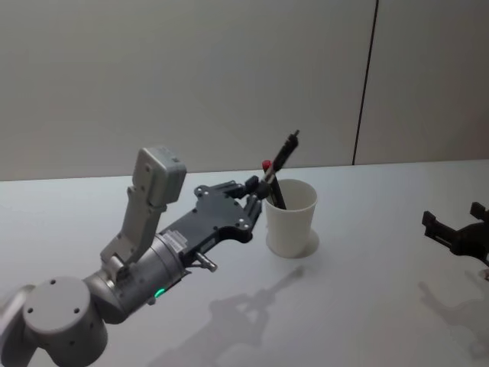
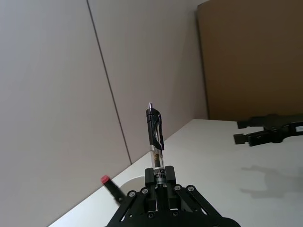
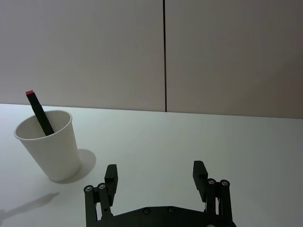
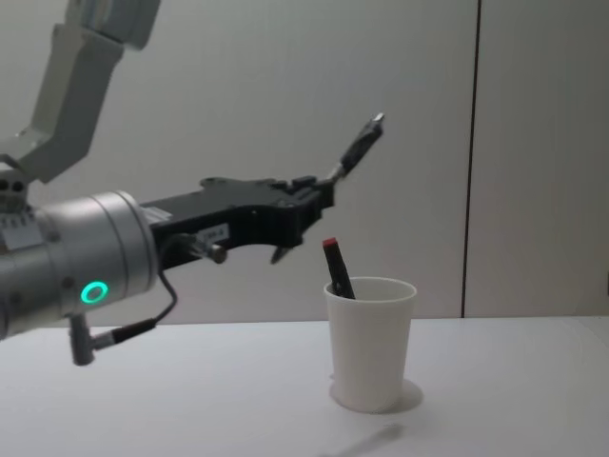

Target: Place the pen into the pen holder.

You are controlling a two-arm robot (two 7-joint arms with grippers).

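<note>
Jaws of the left gripper [image 1: 258, 189] are clamped on the lower end of a clear-barrelled pen with a black clip [image 1: 286, 149]. In the head view this gripper is just left of a plain white tapered paper cup [image 1: 292, 222], which stands upright on the pale desk [image 1: 367, 306]. The pen slants up and to the right. Its clip end is in the air above the cup's far rim, outside the cup. 1 black pen with a red end [image 1: 267, 165] leans inside the cup toward its left rim. The right gripper [image 1: 454, 217] sits low at the right edge with its jaws apart, well apart from the cup.

The left wrist view has the held pen [image 2: 155, 135] rising from between the 2 closed jaws, with the red end [image 2: 105, 179] beside them. The right gripper [image 2: 267, 130] is farther off over the desk, before a brown board [image 2: 251, 56].

The right wrist view has the right gripper [image 3: 155, 170] with its jaws wide apart and holding nothing. The cup [image 3: 49, 151] stands farther off on the desk with the red-ended pen [image 3: 40, 113] leaning in it.

In the chest view the left gripper [image 4: 319, 198] reaches in from the left, higher than the cup's rim. The held pen [image 4: 362, 143] tilts up to the right above the cup [image 4: 369, 347]. A green ring light [image 4: 92, 291] glows on the arm.
</note>
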